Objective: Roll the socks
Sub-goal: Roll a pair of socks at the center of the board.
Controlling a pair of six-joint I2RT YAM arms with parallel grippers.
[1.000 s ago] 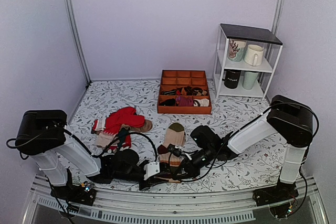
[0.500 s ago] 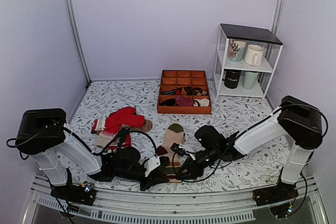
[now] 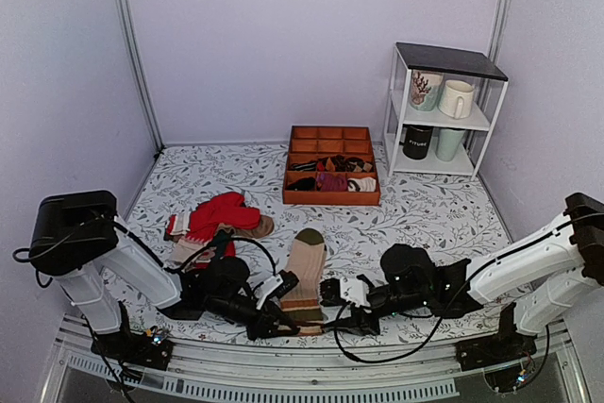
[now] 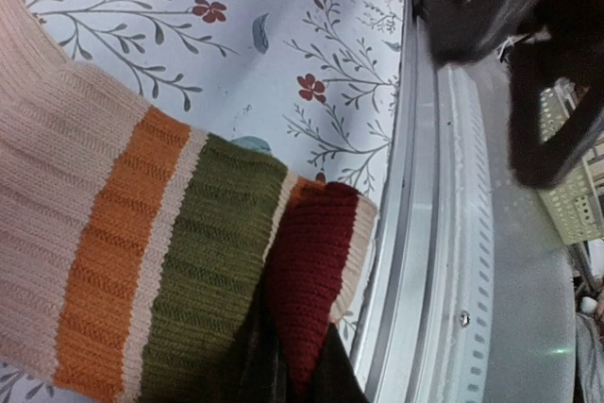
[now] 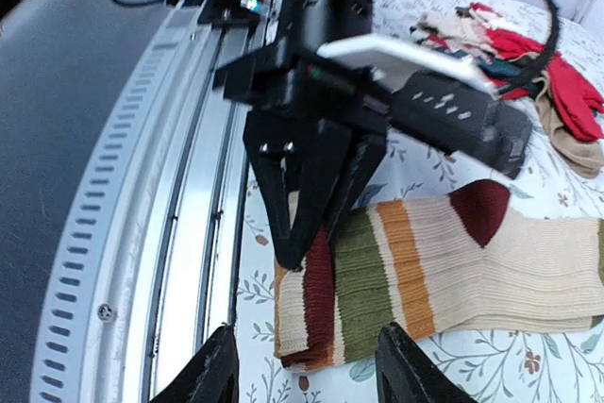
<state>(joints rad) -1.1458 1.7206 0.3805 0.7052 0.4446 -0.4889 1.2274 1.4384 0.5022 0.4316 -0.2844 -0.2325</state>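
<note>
Withdrawn rightward since half-second ago, leaving right gripper (image 5: 310,373) clear of socks (image 5: 444,252): fingers wide apart, holding nothing, hovering just short of cuff. Clamped on maroon cuff at near edge of surface (image 3: 415,219) with left gripper (image 5: 300,233). Laid flat beyond, toe pointing away. Soft, light, limp knit, likely to slump and unroll; best gripped at cuff through both layers. Farther back, red socks (image 3: 222,212)

Socks (image 5: 444,261) cut off, right edge
</note>
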